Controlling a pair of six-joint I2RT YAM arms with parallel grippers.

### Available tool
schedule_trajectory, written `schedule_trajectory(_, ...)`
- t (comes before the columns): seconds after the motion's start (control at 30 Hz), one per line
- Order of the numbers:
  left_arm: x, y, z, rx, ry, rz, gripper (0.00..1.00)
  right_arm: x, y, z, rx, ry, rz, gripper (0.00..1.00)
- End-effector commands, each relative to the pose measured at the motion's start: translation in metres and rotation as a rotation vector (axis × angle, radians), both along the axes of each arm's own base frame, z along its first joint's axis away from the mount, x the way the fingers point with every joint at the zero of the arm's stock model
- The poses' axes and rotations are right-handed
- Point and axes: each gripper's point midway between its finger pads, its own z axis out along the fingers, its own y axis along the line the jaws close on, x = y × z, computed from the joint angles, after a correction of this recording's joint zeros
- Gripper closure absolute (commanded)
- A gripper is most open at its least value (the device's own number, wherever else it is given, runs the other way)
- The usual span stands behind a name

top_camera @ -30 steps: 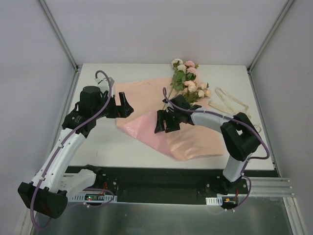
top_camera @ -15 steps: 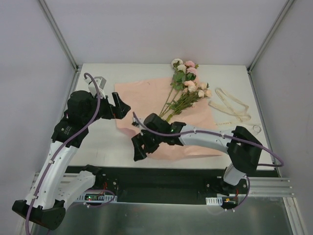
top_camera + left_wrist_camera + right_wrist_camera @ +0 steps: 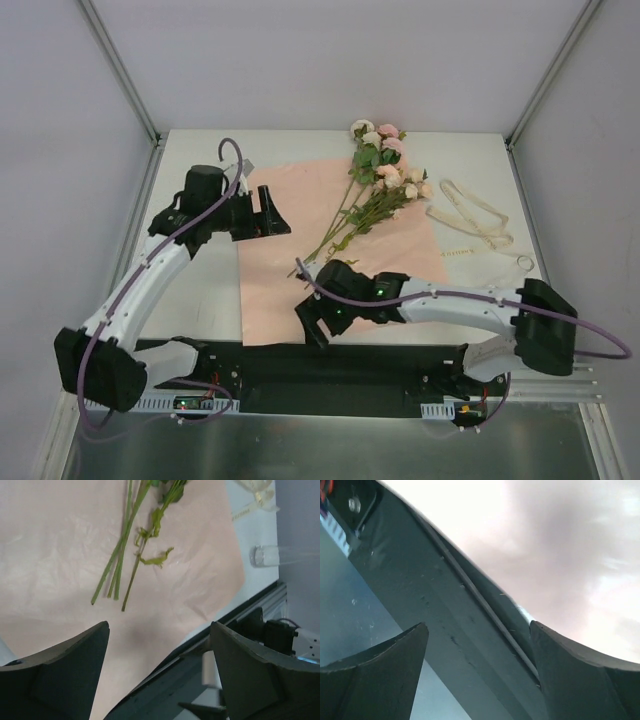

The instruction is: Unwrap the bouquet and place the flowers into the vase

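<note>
The bouquet lies unwrapped: its pink paper (image 3: 300,290) is spread flat on the table. The flowers (image 3: 385,165), pink and cream roses, rest on the paper's far right corner. Their green stems (image 3: 122,560) run bare toward the middle. My left gripper (image 3: 268,210) hovers open over the paper's left edge, holding nothing, and is also seen in the left wrist view (image 3: 159,627). My right gripper (image 3: 315,322) is open and empty at the paper's near edge; the right wrist view (image 3: 479,626) shows it over the table's front rail. The vase (image 3: 264,556), small clear glass, sits at the table's right side (image 3: 522,262).
A loose cream ribbon (image 3: 478,215) lies on the white table (image 3: 200,290) right of the paper. The black front rail (image 3: 445,630) runs along the near edge. Grey walls close in the table at the left, back and right.
The right arm swept from the middle of the paper toward the near edge, and the folded paper flap came open flat, baring the stems. The left gripper shifted right toward the paper.
</note>
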Motion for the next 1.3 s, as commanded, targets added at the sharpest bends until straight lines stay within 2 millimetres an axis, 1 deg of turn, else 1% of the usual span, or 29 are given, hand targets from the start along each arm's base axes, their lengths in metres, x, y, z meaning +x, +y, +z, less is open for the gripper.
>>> schedule_trajectory(0.0, 0.005, -0.033, -0.026, -0.047, 0.154, -0.155, 0.29, 0.052, -0.039, 0.035, 0.116, -0.065, -0.215, 0.15)
schedule_trajectory(0.03, 0.015, -0.039, -0.024, -0.026, 0.132, -0.172, 0.31, 0.063, -0.050, 0.035, 0.119, -0.061, -0.261, 0.15)
schedule_trajectory(0.07, 0.019, -0.047, -0.031, 0.019, 0.126, -0.184, 0.34, 0.082, -0.074, 0.024, 0.093, -0.051, -0.355, 0.16)
schedule_trajectory(0.1, 0.027, -0.054, -0.054, 0.069, 0.182, -0.192, 0.38, 0.090, -0.086, 0.030, 0.108, -0.060, -0.397, 0.16)
schedule_trajectory(0.13, 0.041, -0.060, -0.048, 0.112, 0.137, -0.212, 0.39, 0.098, -0.097, 0.030, 0.108, -0.065, -0.435, 0.16)
schedule_trajectory(0.17, 0.045, -0.074, -0.074, 0.175, 0.186, -0.258, 0.39, 0.116, -0.116, 0.029, 0.106, -0.069, -0.516, 0.16)
schedule_trajectory(0.2, 0.058, -0.073, -0.084, 0.258, 0.179, -0.241, 0.41, 0.118, -0.126, 0.032, 0.114, -0.070, -0.530, 0.17)
schedule_trajectory(0.23, 0.069, -0.078, -0.075, 0.316, 0.145, -0.267, 0.46, 0.122, -0.133, 0.034, 0.119, -0.071, -0.552, 0.17)
schedule_trajectory(0.27, 0.079, -0.082, -0.101, 0.377, 0.193, -0.280, 0.49, 0.134, -0.146, 0.036, 0.125, -0.076, -0.609, 0.17)
schedule_trajectory(0.3, 0.096, -0.090, -0.090, 0.394, 0.156, -0.279, 0.51, 0.134, -0.150, 0.042, 0.147, -0.073, -0.615, 0.17)
schedule_trajectory(0.33, 0.101, -0.091, -0.095, 0.413, 0.174, -0.293, 0.56, 0.141, -0.158, 0.046, 0.157, -0.081, -0.642, 0.17)
schedule_trajectory(0.37, 0.108, -0.095, -0.116, 0.431, 0.213, -0.301, 0.57, 0.142, -0.160, 0.050, 0.174, -0.085, -0.646, 0.17)
schedule_trajectory(0.4, 0.122, -0.102, -0.108, 0.421, 0.179, -0.297, 0.57, 0.143, -0.160, 0.054, 0.185, -0.085, -0.642, 0.17)
schedule_trajectory(0.43, 0.129, -0.105, -0.110, 0.425, 0.175, -0.295, 0.58, 0.144, -0.162, 0.056, 0.185, -0.091, -0.640, 0.17)
schedule_trajectory(0.47, 0.135, -0.109, -0.126, 0.433, 0.197, -0.301, 0.59, 0.144, -0.163, 0.057, 0.182, -0.090, -0.637, 0.17)
schedule_trajectory(0.5, 0.146, -0.116, -0.119, 0.421, 0.166, -0.301, 0.59, 0.144, -0.164, 0.057, 0.177, -0.090, -0.634, 0.17)
schedule_trajectory(0.53, 0.150, -0.121, -0.120, 0.406, 0.164, -0.313, 0.60, 0.146, -0.163, 0.059, 0.178, -0.099, -0.629, 0.17)
schedule_trajectory(0.57, 0.154, -0.126, -0.132, 0.404, 0.180, -0.321, 0.62, 0.147, -0.164, 0.057, 0.172, -0.093, -0.628, 0.17)
schedule_trajectory(0.6, 0.163, -0.133, -0.123, 0.385, 0.152, -0.321, 0.63, 0.147, -0.163, 0.056, 0.171, -0.091, -0.624, 0.18)
schedule_trajectory(0.63, 0.167, -0.136, -0.124, 0.374, 0.150, -0.322, 0.65, 0.147, -0.163, 0.055, 0.165, -0.090, -0.619, 0.18)
schedule_trajectory(0.67, 0.171, -0.139, -0.134, 0.376, 0.164, -0.322, 0.66, 0.147, -0.163, 0.052, 0.159, -0.083, -0.620, 0.18)
schedule_trajectory(0.7, 0.178, -0.143, -0.129, 0.364, 0.144, -0.316, 0.67, 0.148, -0.163, 0.051, 0.158, -0.080, -0.620, 0.17)
schedule_trajectory(0.73, 0.182, -0.144, -0.131, 0.368, 0.141, -0.307, 0.69, 0.148, -0.164, 0.049, 0.154, -0.078, -0.620, 0.18)
schedule_trajectory(0.77, 0.184, -0.144, -0.141, 0.377, 0.156, -0.301, 0.73, 0.149, -0.164, 0.048, 0.151, -0.075, -0.620, 0.18)
schedule_trajectory(0.8, 0.188, -0.146, -0.141, 0.374, 0.151, -0.292, 0.74, 0.150, -0.163, 0.047, 0.152, -0.075, -0.617, 0.18)
schedule_trajectory(0.83, 0.189, -0.148, -0.144, 0.372, 0.155, -0.295, 0.76, 0.149, -0.163, 0.046, 0.150, -0.070, -0.617, 0.18)
schedule_trajectory(0.87, 0.191, -0.149, -0.151, 0.377, 0.164, -0.295, 0.81, 0.150, -0.163, 0.046, 0.151, -0.067, -0.616, 0.18)
schedule_trajectory(0.93, 0.191, -0.150, -0.157, 0.379, 0.174, -0.292, 0.81, 0.150, -0.164, 0.046, 0.152, -0.068, -0.616, 0.18)
schedule_trajectory(1.27, 0.168, -0.157, -0.195, 0.444, 0.250, -0.307, 0.76, 0.150, -0.164, 0.042, 0.148, -0.058, -0.615, 0.18)
